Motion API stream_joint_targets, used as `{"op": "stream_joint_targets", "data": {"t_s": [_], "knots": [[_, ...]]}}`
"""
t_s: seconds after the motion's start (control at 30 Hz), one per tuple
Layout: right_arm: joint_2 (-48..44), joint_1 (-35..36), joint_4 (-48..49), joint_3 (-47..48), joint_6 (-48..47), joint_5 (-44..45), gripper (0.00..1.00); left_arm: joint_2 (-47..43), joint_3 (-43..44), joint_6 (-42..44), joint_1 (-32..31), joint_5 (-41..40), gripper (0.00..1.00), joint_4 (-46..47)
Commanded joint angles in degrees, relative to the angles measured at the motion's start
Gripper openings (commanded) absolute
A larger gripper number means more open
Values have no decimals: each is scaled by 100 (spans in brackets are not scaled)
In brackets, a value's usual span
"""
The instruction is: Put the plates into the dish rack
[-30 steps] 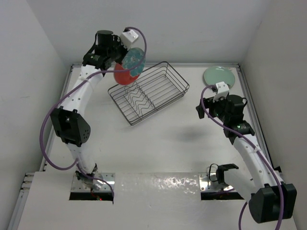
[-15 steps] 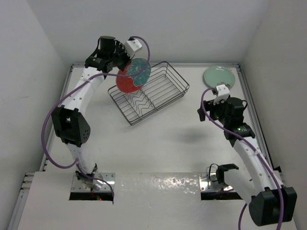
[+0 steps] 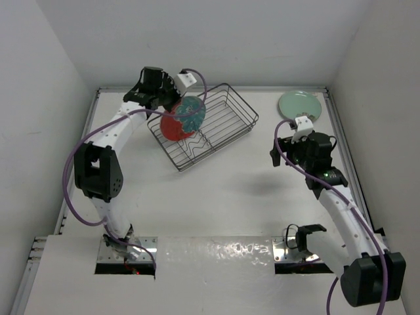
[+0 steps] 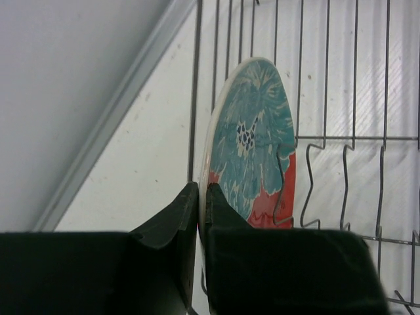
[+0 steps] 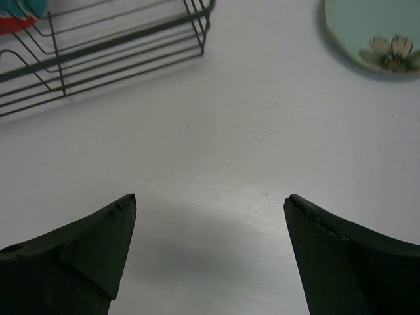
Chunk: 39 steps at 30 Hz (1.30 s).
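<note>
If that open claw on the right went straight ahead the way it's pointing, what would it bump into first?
Probably bare table: the right gripper aims between the rack and the green plate, missing both, though depth is hard to judge.

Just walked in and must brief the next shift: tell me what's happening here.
The left pincer is shut on the red plate, holding it by the rim, on edge, in the dish rack at the zigzag holder; whether it is seated is unclear. The right pincer hangs open and empty above the table. The mint plate lies flat at the far right, not yet loaded.
</note>
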Motion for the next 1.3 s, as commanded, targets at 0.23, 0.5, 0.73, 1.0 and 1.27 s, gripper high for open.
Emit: {"op": "stream_joint_targets", "data": {"t_s": [0.23, 0.5, 0.73, 1.0, 1.27], "knots": [[1713, -514, 16, 1243, 2628, 134, 92, -157, -127, -381, 86, 132, 19, 853], [3511, -1298, 677, 2253, 4074, 1036, 78, 36, 575, -741, 95, 44, 68, 459], [5155, -1623, 1660, 2580, 5802, 1698, 68, 142, 1297, -1102, 104, -79, 74, -155], [6766, -1764, 2005, 3941, 5745, 2400, 68, 186, 1710, -1594, 192, 175, 74, -605], [7681, -1923, 1830, 4626, 6263, 2507, 64, 502, 2201, -1963, 297, 307, 74, -614]]}}
